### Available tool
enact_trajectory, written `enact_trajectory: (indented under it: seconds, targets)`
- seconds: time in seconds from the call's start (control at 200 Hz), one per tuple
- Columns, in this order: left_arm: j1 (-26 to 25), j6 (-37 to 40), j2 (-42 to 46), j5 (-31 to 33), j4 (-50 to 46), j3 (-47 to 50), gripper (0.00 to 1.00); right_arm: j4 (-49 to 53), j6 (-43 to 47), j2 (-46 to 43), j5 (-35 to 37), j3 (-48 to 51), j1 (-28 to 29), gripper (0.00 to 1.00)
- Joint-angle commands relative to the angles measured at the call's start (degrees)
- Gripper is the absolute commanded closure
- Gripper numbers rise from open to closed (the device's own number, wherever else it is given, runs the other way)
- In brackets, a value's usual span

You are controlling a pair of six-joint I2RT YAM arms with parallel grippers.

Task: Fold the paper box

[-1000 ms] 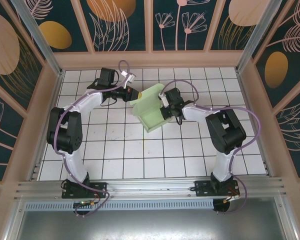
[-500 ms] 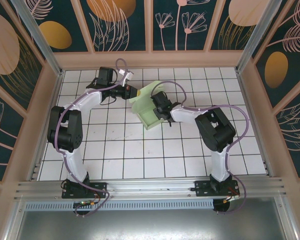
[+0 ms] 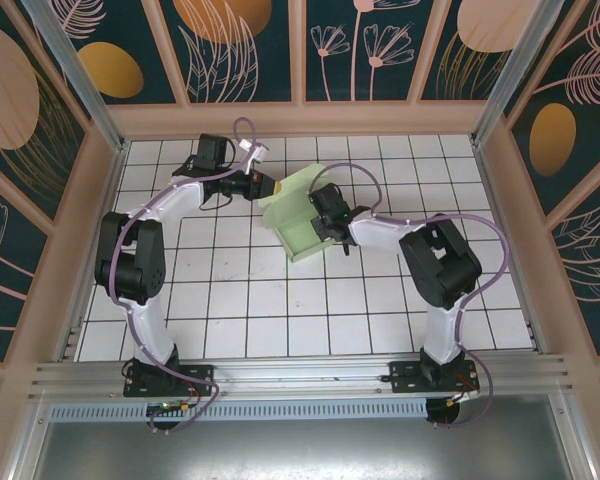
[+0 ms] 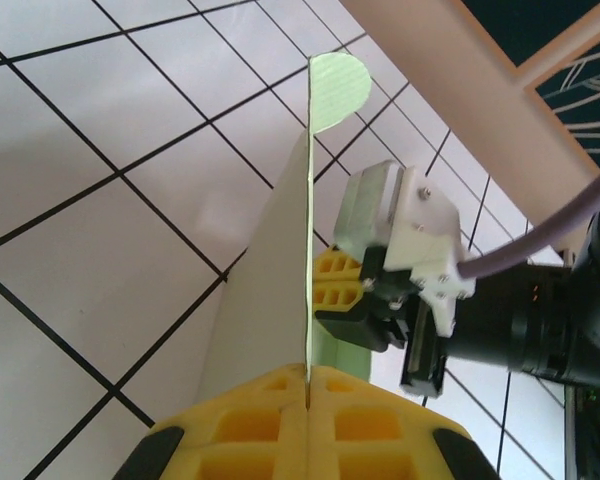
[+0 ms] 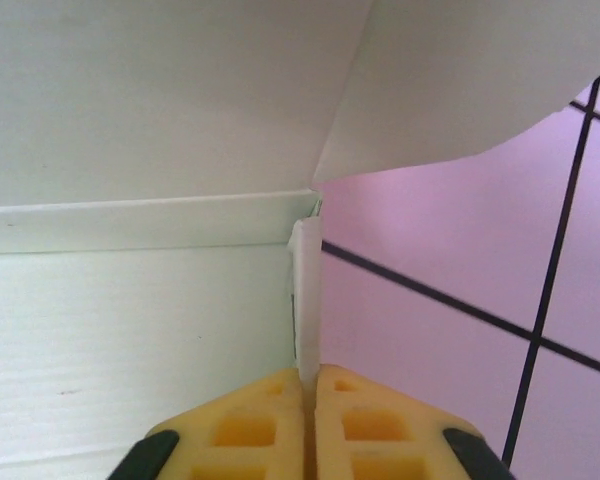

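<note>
The paper box (image 3: 298, 222) is half-formed and gripped on two sides.
It sits on the far middle of the table (image 3: 230, 300), tray-shaped with one flap raised. At the box's far-left corner the left gripper (image 3: 268, 189) is pressed together on an upright card edge. The right gripper (image 3: 325, 215) has moved in from the box's right and now seems to pinch its thin side wall, though that view is very close. This suggests the wall is being creased, with the closing folds not yet done.

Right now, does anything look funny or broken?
Nothing looks torn. The paper box is only half folded and turned crooked to the lines of the tiled table, with the left claw and right claw each pinching a wall.
</note>
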State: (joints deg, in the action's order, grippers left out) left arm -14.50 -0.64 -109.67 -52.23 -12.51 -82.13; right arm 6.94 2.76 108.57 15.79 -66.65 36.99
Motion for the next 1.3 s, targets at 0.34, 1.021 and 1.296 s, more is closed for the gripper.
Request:
enact_trajectory:
  seconds: [0.34, 1.021, 1.296]
  targets:
    - [-0.35, 12.4, -0.97, -1.08, -12.45, -2.58, 1.0, -3.19, -3.95, -11.11, -10.55, 7.35, -2.23, 0.5]
    - [-1.52, 17.35, 2.22, -0.73, -11.88, -0.94, 1.0, -3.25, -11.18, -15.11, -31.33, 15.74, -10.5, 0.7]
    - [-1.5, 17.56, 2.7, -0.02, -11.39, 0.13, 1.0, -3.16, -10.98, -11.75, -32.94, 15.16, -10.52, 0.85]
